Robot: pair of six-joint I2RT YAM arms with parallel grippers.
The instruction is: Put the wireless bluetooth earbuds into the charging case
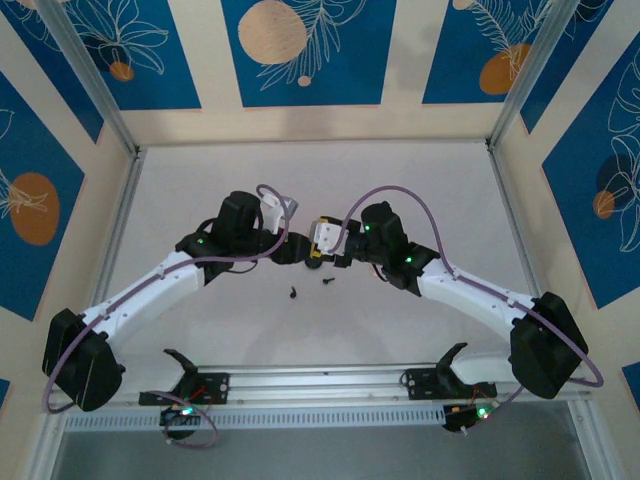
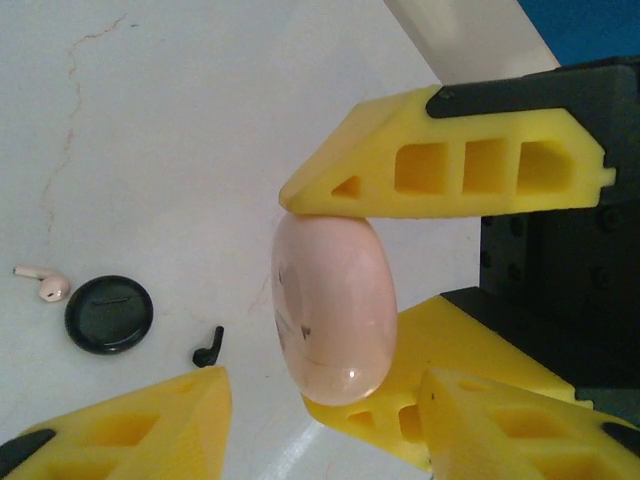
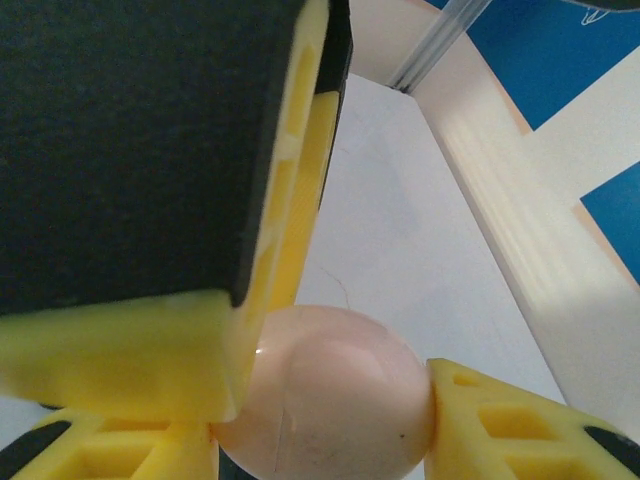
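The pale pink oval charging case [image 2: 330,300] hangs closed above the table, and my right gripper [image 3: 325,410] is shut on it. Its yellow fingers [image 2: 450,165] press the case from two sides. My left gripper [image 2: 322,385] is open, its two yellow fingers standing wide apart just short of the case, one beside the right gripper's lower finger. One tiny black earbud [image 2: 208,347] lies on the white table below. From above, both black earbuds [image 1: 292,293] [image 1: 327,281] lie just in front of the meeting grippers [image 1: 312,252].
A black round disc [image 2: 108,314] lies on the table left of the earbud, with a small pale pink earbud-shaped piece [image 2: 45,284] beside it. The white table [image 1: 400,190] is bounded by metal rails and patterned walls.
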